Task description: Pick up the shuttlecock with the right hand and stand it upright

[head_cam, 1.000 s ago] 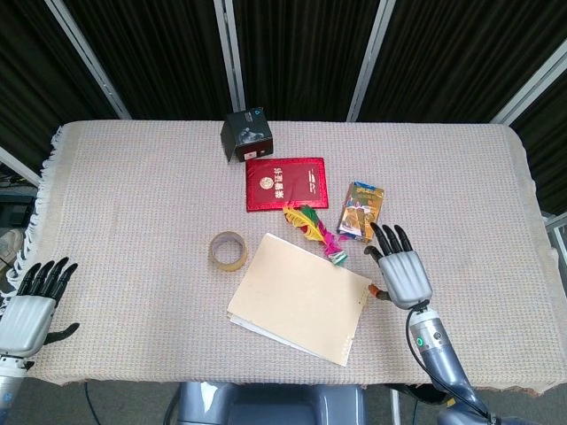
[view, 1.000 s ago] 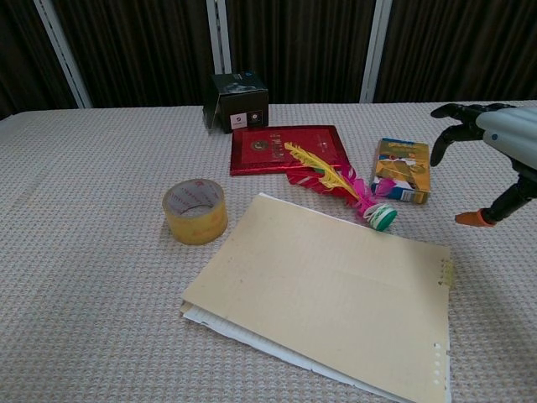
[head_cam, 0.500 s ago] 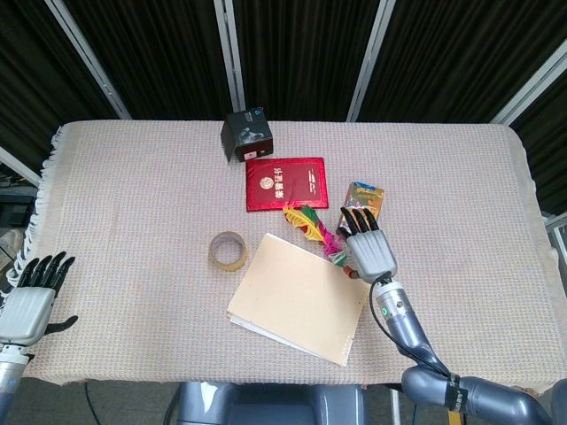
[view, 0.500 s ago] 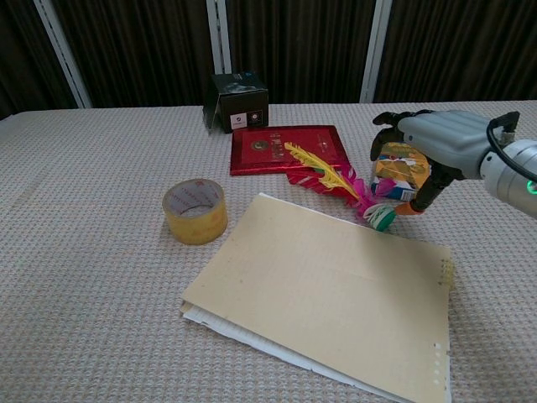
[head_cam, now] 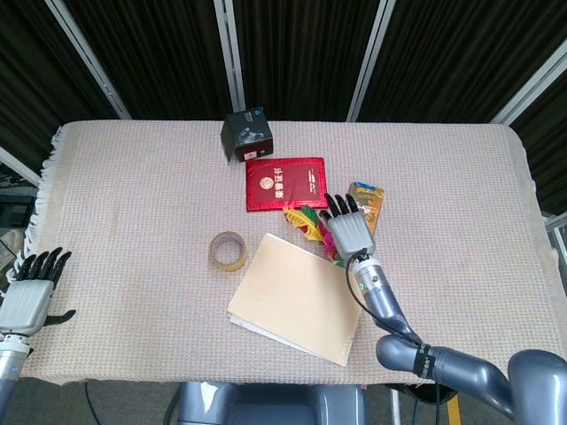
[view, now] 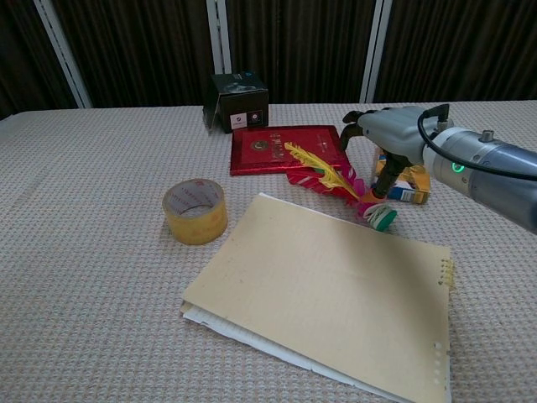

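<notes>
The right hand lies palm-down with its fingers spread over the shuttlecock, whose coloured feathers fan out just to its left and partly under it. Just beyond its fingertips to the right is a small picture box, ahead to the left a red booklet with a black box beyond, and by its wrist a tan folder with a tape roll further left. The left hand rests, fingers apart, well apart from all this at the near left edge of the table.

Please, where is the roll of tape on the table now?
In the head view the yellow tape roll lies left of centre, apart from the manila folder on its right, below-left of the red booklet.
</notes>
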`<state>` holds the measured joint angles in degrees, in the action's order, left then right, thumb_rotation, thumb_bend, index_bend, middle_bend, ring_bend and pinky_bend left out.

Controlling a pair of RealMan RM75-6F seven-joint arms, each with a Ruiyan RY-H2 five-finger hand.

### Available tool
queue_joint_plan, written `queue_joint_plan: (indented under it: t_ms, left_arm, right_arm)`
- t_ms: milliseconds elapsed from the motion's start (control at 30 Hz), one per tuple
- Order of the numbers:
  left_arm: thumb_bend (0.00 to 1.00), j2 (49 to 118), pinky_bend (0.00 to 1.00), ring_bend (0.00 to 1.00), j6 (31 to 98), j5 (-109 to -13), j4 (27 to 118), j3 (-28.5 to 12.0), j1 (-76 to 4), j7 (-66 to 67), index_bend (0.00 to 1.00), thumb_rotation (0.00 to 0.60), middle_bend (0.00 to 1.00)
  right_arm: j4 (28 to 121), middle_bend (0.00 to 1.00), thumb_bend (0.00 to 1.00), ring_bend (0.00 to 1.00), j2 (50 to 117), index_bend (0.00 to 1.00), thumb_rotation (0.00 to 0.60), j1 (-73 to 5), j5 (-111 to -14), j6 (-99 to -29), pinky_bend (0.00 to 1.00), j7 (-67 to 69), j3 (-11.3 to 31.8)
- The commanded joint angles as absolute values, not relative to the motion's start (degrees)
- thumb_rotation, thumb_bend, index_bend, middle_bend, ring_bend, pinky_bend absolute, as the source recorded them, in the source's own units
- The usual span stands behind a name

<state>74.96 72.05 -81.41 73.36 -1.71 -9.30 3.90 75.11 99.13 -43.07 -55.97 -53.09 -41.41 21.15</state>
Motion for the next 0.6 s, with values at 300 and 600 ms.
queue_joint_plan:
  t_ms: [300, 600]
  left_arm:
    - [0.04, 74.7, 0.0, 0.0, 71.3, -82.0, 71.7, -1.2, -9.8, 0.1, 0.0, 0.6, 0.0]
    - [0.04, 75.0, 0.0, 0.0, 70.6, -81.9, 70.6, -1.0, -10.2, -1.2, 0.0, 0.6, 0.0]
  right_arm:
    - [76.4, 0.0, 0.13, 0.0, 101.5, 0.21, 0.6, -46.5, -50.4, -55.9, 0.0, -47.0, 20.8]
    - [73.2, 0.0, 0.13, 0.0, 103.6, 0.2, 0.6, -50.1, -45.7, -54.8, 0.0, -49.3, 20.7]
